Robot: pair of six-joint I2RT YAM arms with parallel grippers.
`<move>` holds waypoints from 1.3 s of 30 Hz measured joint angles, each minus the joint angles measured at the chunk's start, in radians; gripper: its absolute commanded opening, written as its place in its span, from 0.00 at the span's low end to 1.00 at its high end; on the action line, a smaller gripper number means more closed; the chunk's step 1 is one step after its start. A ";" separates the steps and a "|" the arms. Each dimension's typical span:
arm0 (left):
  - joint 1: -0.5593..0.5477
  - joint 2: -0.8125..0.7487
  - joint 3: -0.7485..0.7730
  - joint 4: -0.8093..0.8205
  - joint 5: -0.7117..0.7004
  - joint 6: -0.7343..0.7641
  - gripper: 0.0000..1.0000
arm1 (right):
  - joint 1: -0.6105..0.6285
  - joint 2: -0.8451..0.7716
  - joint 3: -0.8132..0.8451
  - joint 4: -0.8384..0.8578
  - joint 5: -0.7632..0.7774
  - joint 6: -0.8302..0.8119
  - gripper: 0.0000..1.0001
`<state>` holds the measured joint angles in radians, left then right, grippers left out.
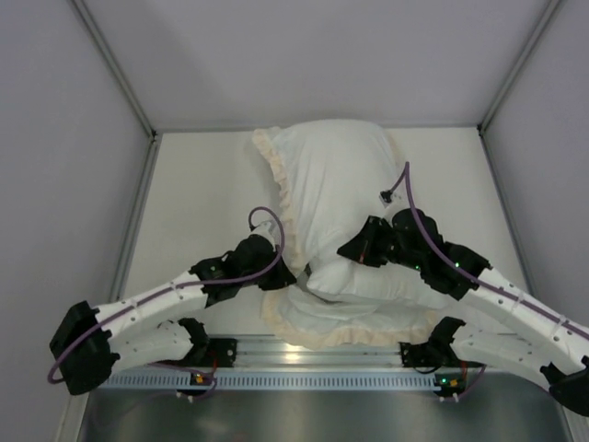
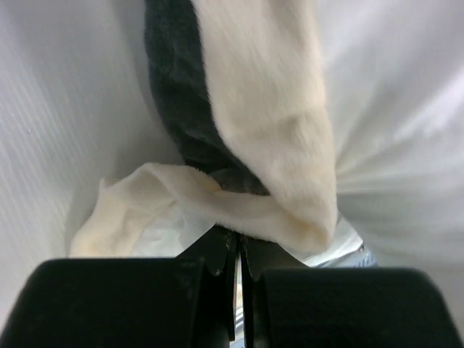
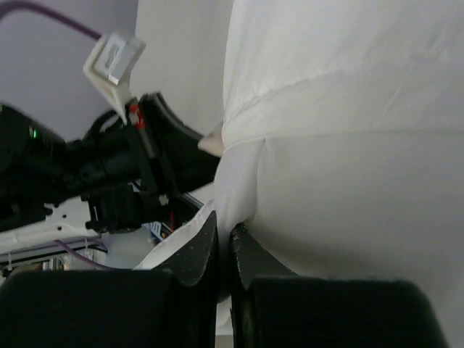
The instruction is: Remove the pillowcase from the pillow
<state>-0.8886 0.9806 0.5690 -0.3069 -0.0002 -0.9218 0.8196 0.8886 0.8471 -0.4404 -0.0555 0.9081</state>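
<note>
- Peeling step in hand: two robot arms work at the one pillowcase [image 1: 331,166], which lies white face up in the middle of the table [image 1: 198,203]. It runs from close to the far edge down to the near edge.
- The left gripper [image 1: 283,265] is shut, empty, by the cream frill [image 2: 275,123] at the cover's left side, towards the near end. The left wrist view shows its jaws shut on nothing, just in front of a fold of frill, with the dark grey plush face [image 2: 174,87] just behind.
- The right gripper [image 1: 346,250] bites into white cloth at the middle of the cover, just beside its partner. Its jaws are clamped on a pinch of fabric [image 3: 304,217] below a seam.
- Whether that pinch is cover or the pillow itself cannot be told. The pillow appears to be inside still, filling the plump far half, and no bare part of it can be picked out for certain.
- By this reading the task is at an early to middle stage: the cover is bunched at the near end, not yet off.
- The next move probably calls for the left gripper to take the frill and the grips to draw apart. One would hold the filling while the other drags the frilled edge away, without losing the thin frill.
- Count: one pillowcase, one pillow presumed within, two grippers, one table.
</note>
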 measured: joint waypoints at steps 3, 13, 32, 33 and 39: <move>0.110 0.188 0.079 0.024 0.035 0.034 0.00 | 0.025 -0.080 -0.050 -0.034 0.002 -0.018 0.00; 0.325 0.371 0.280 0.013 0.132 0.130 0.99 | 0.079 -0.146 -0.120 -0.053 -0.003 -0.058 0.35; 0.246 -0.340 0.074 -0.101 0.410 0.064 0.76 | 0.168 -0.142 0.231 -0.294 0.291 -0.232 0.67; 0.219 -0.335 0.072 -0.107 0.409 0.053 0.69 | 0.161 -0.134 0.258 -0.313 0.350 -0.236 0.66; -0.047 -0.200 0.114 -0.120 0.292 0.000 0.24 | -0.075 0.033 0.353 -0.374 0.514 -0.264 0.59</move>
<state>-0.9352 0.7803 0.6834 -0.4267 0.2920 -0.9215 0.7448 0.9215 1.2003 -0.8143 0.4583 0.6445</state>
